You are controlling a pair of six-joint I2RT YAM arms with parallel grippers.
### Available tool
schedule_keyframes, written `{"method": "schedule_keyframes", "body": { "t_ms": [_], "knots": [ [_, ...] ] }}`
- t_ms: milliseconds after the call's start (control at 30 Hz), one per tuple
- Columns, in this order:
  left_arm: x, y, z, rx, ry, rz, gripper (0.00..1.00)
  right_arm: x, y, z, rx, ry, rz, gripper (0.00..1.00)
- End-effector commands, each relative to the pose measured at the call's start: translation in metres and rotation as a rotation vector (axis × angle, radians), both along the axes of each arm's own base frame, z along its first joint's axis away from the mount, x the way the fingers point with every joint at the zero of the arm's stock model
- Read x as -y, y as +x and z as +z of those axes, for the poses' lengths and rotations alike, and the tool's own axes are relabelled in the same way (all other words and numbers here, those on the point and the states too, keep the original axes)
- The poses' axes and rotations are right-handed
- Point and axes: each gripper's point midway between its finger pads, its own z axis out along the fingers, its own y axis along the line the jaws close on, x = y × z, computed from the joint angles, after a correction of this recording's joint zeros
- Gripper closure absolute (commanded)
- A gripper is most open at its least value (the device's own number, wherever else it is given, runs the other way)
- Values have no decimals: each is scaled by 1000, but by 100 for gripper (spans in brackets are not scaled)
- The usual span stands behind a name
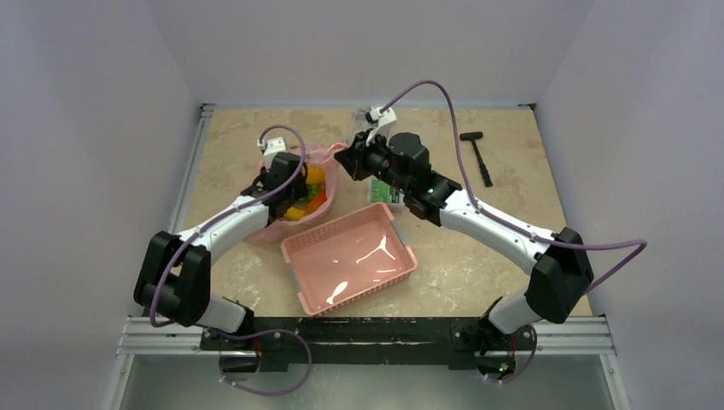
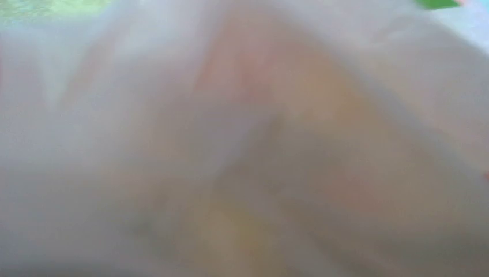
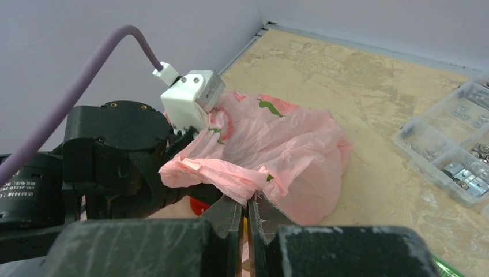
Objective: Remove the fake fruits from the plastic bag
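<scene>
The pink plastic bag (image 1: pixel 327 162) lies left of the table's middle with its mouth open toward me. Inside it show fake fruits (image 1: pixel 312 198): orange, yellow and red pieces. My left gripper (image 1: pixel 289 188) reaches down into the bag among them, and its fingers are hidden. The left wrist view is only a blur of pale bag film (image 2: pixel 242 138). My right gripper (image 3: pixel 247 199) is shut on a bunched fold of the bag's rim (image 3: pixel 219 173) and holds it up. In the right wrist view a red fruit (image 3: pixel 199 206) peeks out below that fold.
A rigid pink latticed basket (image 1: pixel 348 256) sits near the front, just right of the bag. A clear compartment box (image 1: pixel 382 193) of small parts lies under the right arm and shows again as the box (image 3: pixel 455 150). A black hammer-like tool (image 1: pixel 478 155) lies at the back right.
</scene>
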Motion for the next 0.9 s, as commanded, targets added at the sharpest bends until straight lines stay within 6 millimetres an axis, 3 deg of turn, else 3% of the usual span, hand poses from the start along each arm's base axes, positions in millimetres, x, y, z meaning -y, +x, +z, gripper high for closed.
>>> {"method": "schedule_keyframes", "body": {
  "t_ms": [0,267,500,567,767,867],
  "knots": [
    [-29,5,5,-1,4,131,38,2,-2,27,53,58,11,100],
    [-51,-21,-18,-116,-13,330,19,-2,0,28,55,65,20,100],
    [-43,-11,-53,-223,-95,368,15,-2,2,28,56,60,17,100],
    [-38,-4,-56,-218,-119,362,16,-2,2,28,58,59,17,100],
    [-38,5,-59,-219,-189,389,27,-3,3,28,58,55,21,100],
    [-37,3,-60,-203,-210,386,46,-3,3,30,61,59,20,100]
  ]
}}
